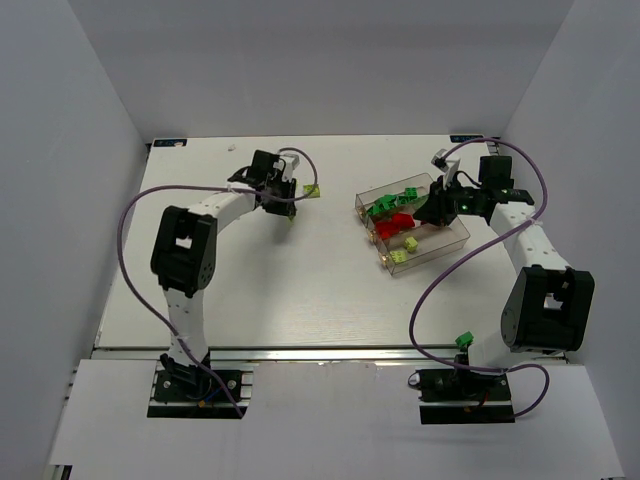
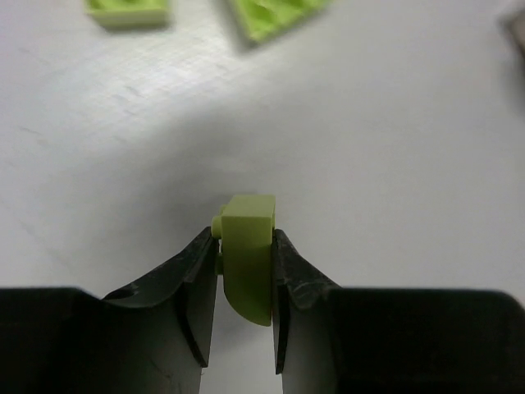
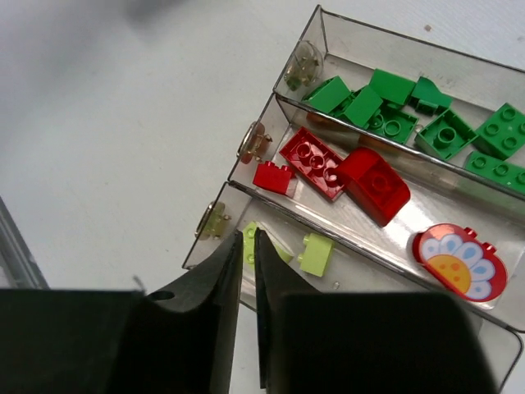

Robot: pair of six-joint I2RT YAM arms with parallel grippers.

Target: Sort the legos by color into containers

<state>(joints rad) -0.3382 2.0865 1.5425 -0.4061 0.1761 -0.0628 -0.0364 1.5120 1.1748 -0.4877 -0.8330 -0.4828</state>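
Green legos (image 3: pixel 392 123) fill one outer bin of the containers (image 3: pixel 385 45), red legos (image 3: pixel 376 185) lie in the middle bin and lime legos (image 3: pixel 317 253) in the third. The right pincer (image 3: pixel 248 236) hangs over the end of that third bin, its jaws a thin slit apart with nothing between them. The left pincer (image 2: pixel 244 235) is clamped on a lime brick (image 2: pixel 248 267) over the tabletop (image 2: pixel 394 131), with two more lime pieces (image 2: pixel 127 10) beyond it.
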